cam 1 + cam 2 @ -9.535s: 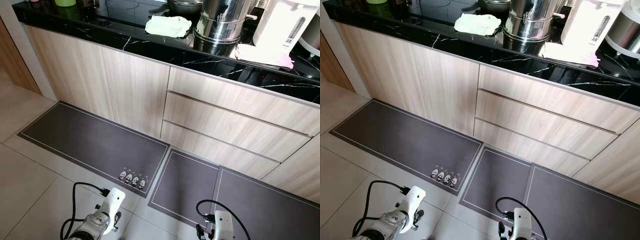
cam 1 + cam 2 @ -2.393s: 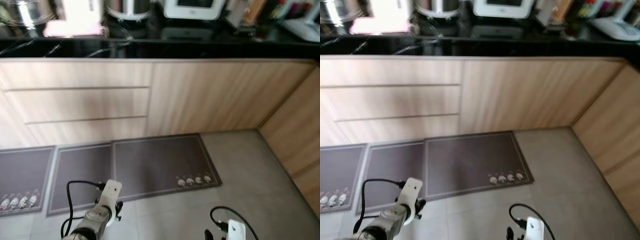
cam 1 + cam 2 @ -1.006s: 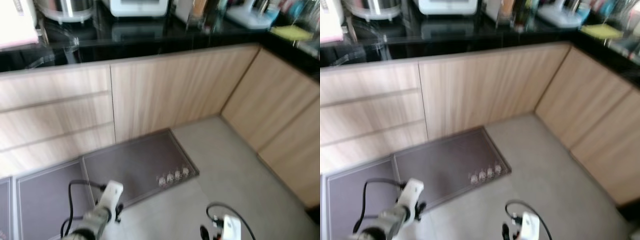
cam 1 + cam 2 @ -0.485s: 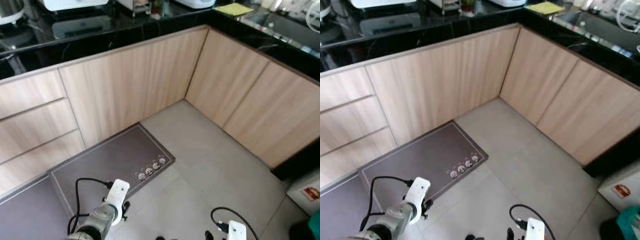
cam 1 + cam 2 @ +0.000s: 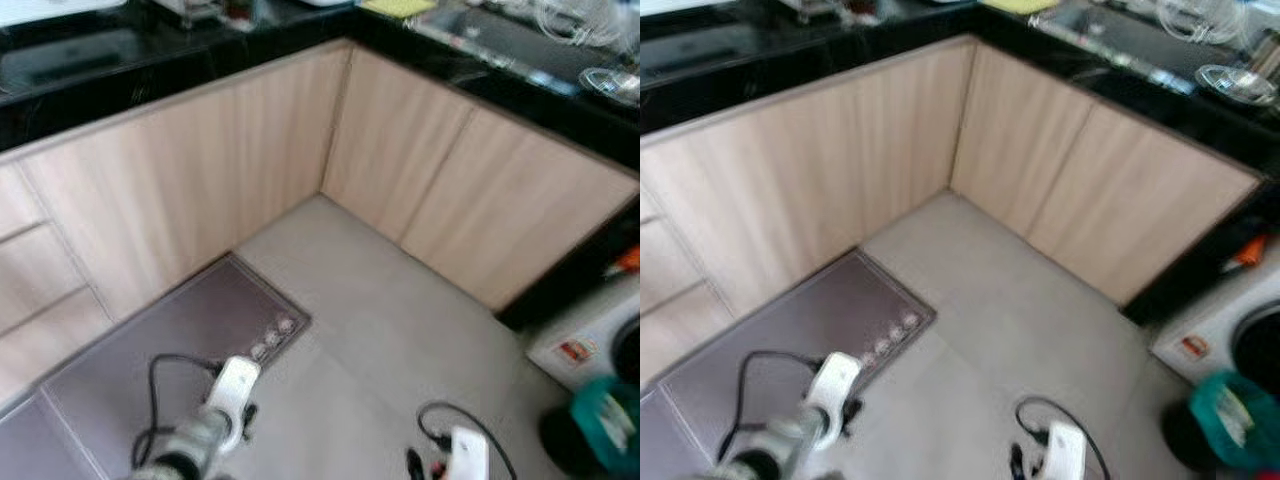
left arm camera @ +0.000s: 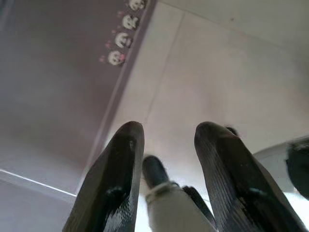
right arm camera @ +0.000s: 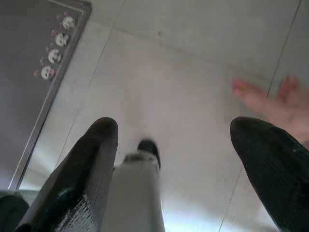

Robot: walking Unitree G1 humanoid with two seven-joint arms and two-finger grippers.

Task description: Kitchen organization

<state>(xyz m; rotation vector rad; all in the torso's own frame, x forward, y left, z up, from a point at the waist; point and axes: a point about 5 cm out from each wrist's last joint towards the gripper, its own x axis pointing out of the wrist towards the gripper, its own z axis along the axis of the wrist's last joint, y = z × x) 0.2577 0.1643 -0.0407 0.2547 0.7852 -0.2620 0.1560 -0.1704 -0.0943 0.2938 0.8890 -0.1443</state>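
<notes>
Both arms hang idle low in front of me over the tiled floor [image 5: 400,320]. My left gripper [image 6: 166,130] is open with nothing between its black fingers [image 6: 120,164]; below it lie pale tile and the edge of the grey mat [image 6: 53,87]. My right gripper [image 7: 176,125] is spread wide and empty above the tiles. The black countertop [image 5: 500,75] runs round an inside corner over light wood cabinet doors [image 5: 400,150]. On it I make out a sink area with a glass bowl [image 5: 610,82] and a yellow cloth [image 5: 400,6].
A grey mat with small panda figures [image 5: 170,340] lies at the left cabinets. A white washing machine [image 5: 590,340] and a teal bucket [image 5: 605,420] stand at the right. A person's bare foot [image 7: 270,104] rests on the tiles near my right gripper. The picture is blurred.
The camera has swung to the right: the drawers slid out on the left, and the cabinet corner, sink, washing machine and teal bucket came into view. Both arms hang as before.
</notes>
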